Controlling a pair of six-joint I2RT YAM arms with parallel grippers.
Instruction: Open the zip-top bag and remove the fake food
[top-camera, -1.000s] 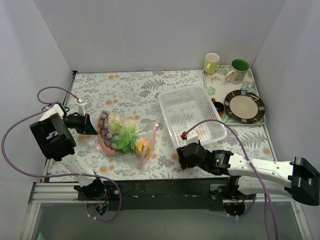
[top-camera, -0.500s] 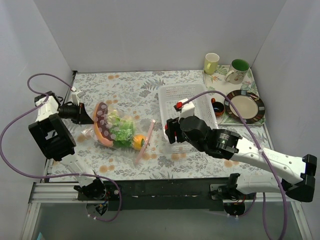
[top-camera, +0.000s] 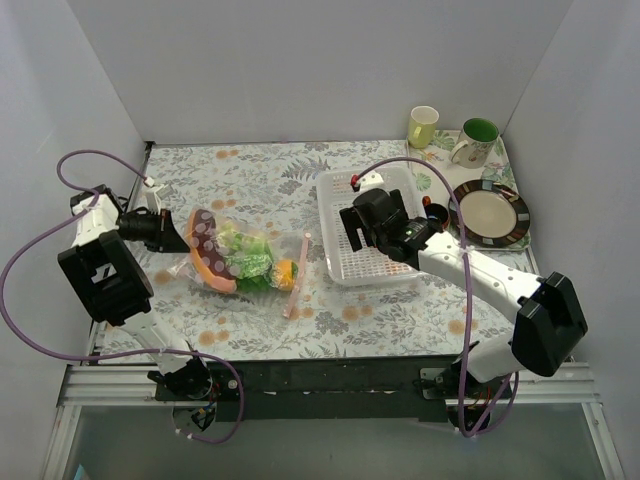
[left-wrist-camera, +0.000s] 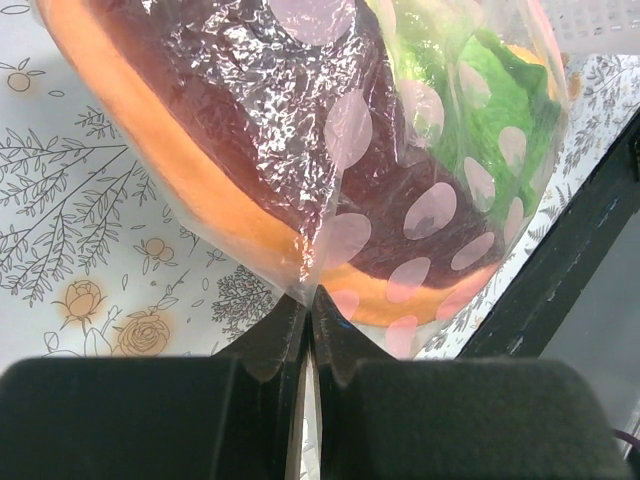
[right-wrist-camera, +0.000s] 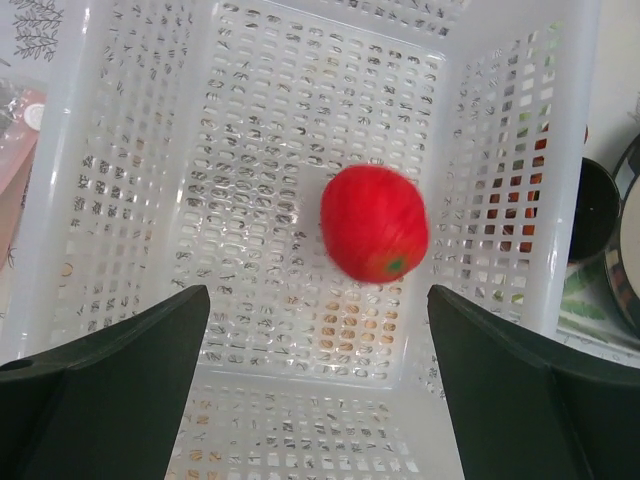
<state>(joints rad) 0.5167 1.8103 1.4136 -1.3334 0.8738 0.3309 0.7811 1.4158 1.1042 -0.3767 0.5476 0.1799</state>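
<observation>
The clear zip-top bag (top-camera: 240, 258) lies left of centre, its pink zip strip (top-camera: 297, 275) pointing right. Inside I see the brown-red sausage piece (top-camera: 207, 257), green lettuce (top-camera: 250, 262) and an orange-yellow fruit (top-camera: 285, 271). My left gripper (top-camera: 172, 232) is shut on the bag's closed end; in the left wrist view the fingertips (left-wrist-camera: 309, 300) pinch the plastic below the sausage (left-wrist-camera: 240, 130). My right gripper (top-camera: 358, 228) is open above the white basket (top-camera: 400, 268). In the right wrist view a blurred red round piece (right-wrist-camera: 375, 223) is inside the basket (right-wrist-camera: 130, 200), free of the fingers.
A tray (top-camera: 512, 187) at the back right holds a yellow mug (top-camera: 423, 126), a green-lined mug (top-camera: 475, 141), a striped plate (top-camera: 489, 212) and a small dark dish (top-camera: 436, 213). White walls enclose the floral table.
My right arm swung from the near edge up over the basket and the red piece has left its fingers. My left gripper kept hold of the bag, which shifted slightly.
</observation>
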